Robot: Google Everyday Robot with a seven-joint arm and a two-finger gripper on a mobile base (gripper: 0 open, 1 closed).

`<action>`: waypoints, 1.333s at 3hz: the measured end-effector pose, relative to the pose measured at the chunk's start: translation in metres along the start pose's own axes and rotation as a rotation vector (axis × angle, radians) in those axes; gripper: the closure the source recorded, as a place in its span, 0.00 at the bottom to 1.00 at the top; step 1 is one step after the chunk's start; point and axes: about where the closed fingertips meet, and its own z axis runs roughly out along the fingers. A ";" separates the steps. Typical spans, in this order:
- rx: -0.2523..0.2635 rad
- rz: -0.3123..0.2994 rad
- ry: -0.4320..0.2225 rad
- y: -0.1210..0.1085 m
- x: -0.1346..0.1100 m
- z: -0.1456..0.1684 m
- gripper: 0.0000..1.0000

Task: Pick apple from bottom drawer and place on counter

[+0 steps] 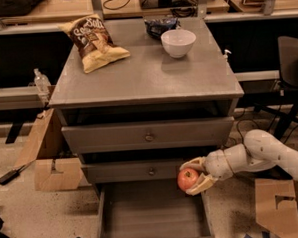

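My gripper (194,176) is shut on the red-orange apple (187,179) and holds it in the air above the right rear corner of the open bottom drawer (153,211), in front of the middle drawer's face. The white arm reaches in from the right. The drawer's grey floor is bare. The counter (145,73) is the grey cabinet top, well above the apple.
On the counter lie a chip bag (93,43) at the back left, a white bowl (178,42) at the back right and a dark packet (157,25) behind it. Cardboard boxes stand left (50,161) and right (276,207) of the cabinet. A black chair (292,83) is at the right.
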 end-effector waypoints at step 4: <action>0.044 0.020 0.028 -0.034 -0.131 -0.050 1.00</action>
